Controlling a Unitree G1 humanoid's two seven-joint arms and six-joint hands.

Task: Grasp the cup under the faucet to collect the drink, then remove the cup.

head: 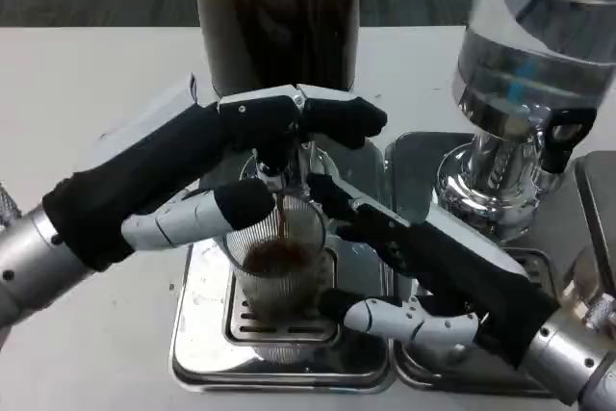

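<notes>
Cup point(279, 271) under flowing faucet point(272, 172), right hand point(423, 271) around it.

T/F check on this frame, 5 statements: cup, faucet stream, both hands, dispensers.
1. Dark drink is streaming from the faucet into the cup. True.
2. The cup is lying on its side on the drip tray. False: it stands upright on the tray, under the faucet.
3. The left hand is up at the faucet. True.
4. The right hand rests flat on the table, far from the cup. False: it is at the cup, fingers reaching round its base.
5. The dispenser on the right holds dark liquid. False: it looks clear; the dark dispenser is behind the cup.
</notes>
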